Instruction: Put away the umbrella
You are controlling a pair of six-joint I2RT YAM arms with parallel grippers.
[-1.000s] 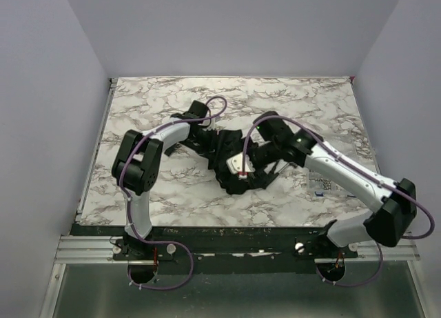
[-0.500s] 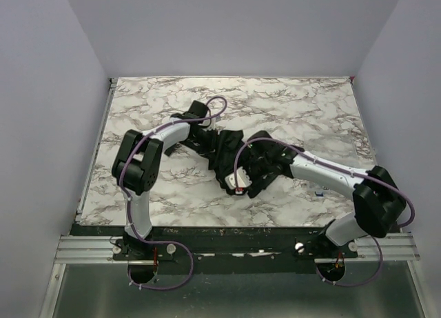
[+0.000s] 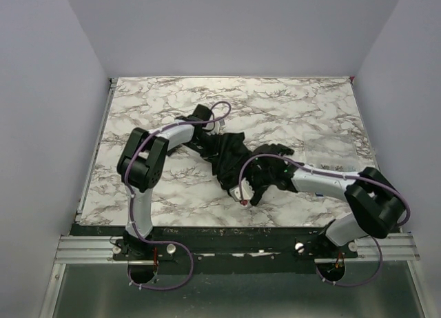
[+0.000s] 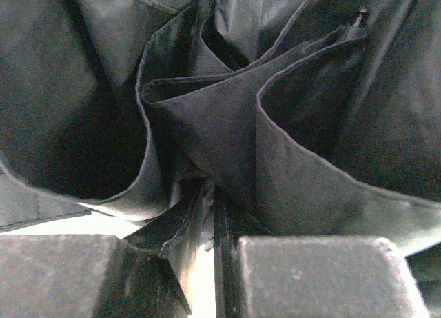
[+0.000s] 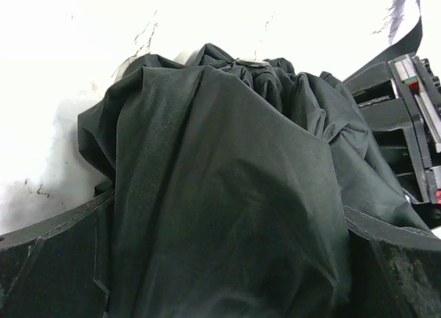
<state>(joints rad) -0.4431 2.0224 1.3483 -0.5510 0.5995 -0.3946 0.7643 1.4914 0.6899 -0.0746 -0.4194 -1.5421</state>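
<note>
I find the left gripper (image 4: 219, 266) with jaws clenched on a fold of the umbrella (image 3: 230, 154), a black bundle mid-bench (image 3: 138, 104), well apart from every edge. The right gripper (image 5: 227, 263) jaws are open around the bundle's near end.

The top camera looks down from above and behind me onto the whole marbled white table (image 3: 138, 97). My two wrist cameras sit very near, and all three share the crumpled black fabric umbrella (image 3: 227, 156).
</note>
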